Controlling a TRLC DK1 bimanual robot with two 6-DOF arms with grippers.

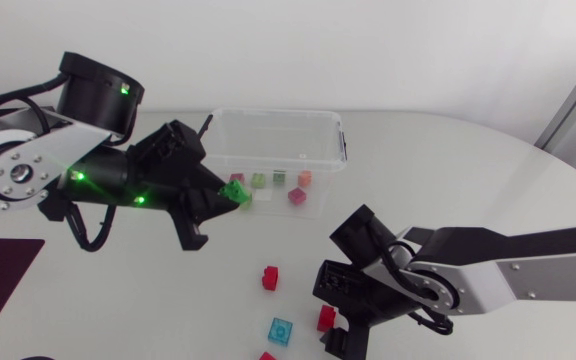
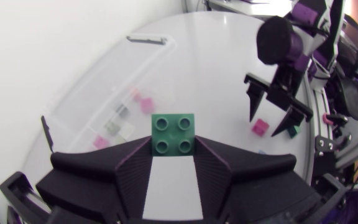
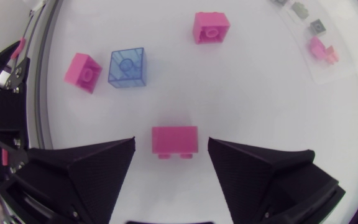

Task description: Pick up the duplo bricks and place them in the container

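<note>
My left gripper [image 1: 230,193] is shut on a green duplo brick [image 1: 235,190], held at the front left corner of the clear container [image 1: 340,140]. In the left wrist view the green brick [image 2: 173,133] sits studs up between the fingertips of the left gripper [image 2: 173,148]. My right gripper [image 1: 330,322] stands open low over the table, astride a red brick [image 1: 326,317]. Seen from the right wrist, this pink-red brick [image 3: 174,139] lies between the fingers of the right gripper [image 3: 171,145], with a gap on each side.
Several small bricks lie inside the container [image 2: 89,102], among them a magenta one [image 1: 296,196] and an orange one [image 1: 305,178]. Loose on the table are a red brick [image 1: 270,277], a translucent blue brick [image 1: 281,330] and another red one [image 1: 267,356] at the front edge.
</note>
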